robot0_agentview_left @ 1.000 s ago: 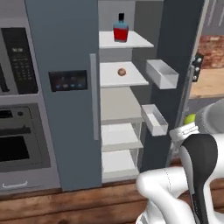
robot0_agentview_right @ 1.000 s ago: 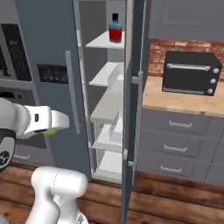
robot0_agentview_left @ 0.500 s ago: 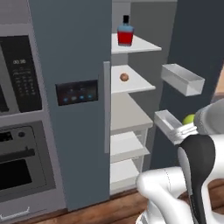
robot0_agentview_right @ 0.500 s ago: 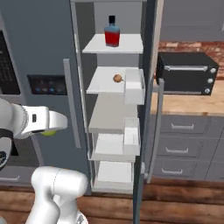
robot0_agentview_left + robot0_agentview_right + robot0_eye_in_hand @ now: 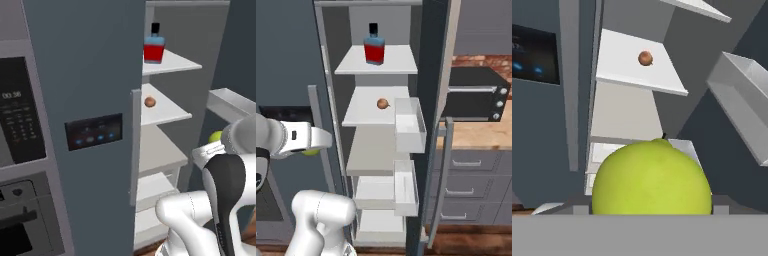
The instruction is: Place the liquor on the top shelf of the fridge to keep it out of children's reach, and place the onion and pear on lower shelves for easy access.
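The fridge (image 5: 90,75) stands with its right door open. The liquor (image 5: 154,47) (image 5: 374,47) stands upright on the top shelf (image 5: 401,64). One shelf down, the onion (image 5: 149,102) (image 5: 383,103) (image 5: 645,58) rests on a lower shelf (image 5: 361,114). My gripper (image 5: 214,146) is shut on the pear (image 5: 652,177) (image 5: 215,136), a yellow-green ball that hides the fingertips in the hand view. The hand hangs in front of the open compartment, about level with the grey middle shelf (image 5: 624,117) and short of it.
Two clear door bins (image 5: 408,125) (image 5: 405,187) hang on the open door (image 5: 438,75). Wall ovens (image 5: 20,150) sit left of the fridge. A black countertop oven (image 5: 476,95) stands on the wooden counter at right, above grey drawers (image 5: 466,175).
Both base views have shifted and the fridge looms larger, so the base has driven closer. The pear stays in my gripper; liquor and onion have not moved on their shelves.
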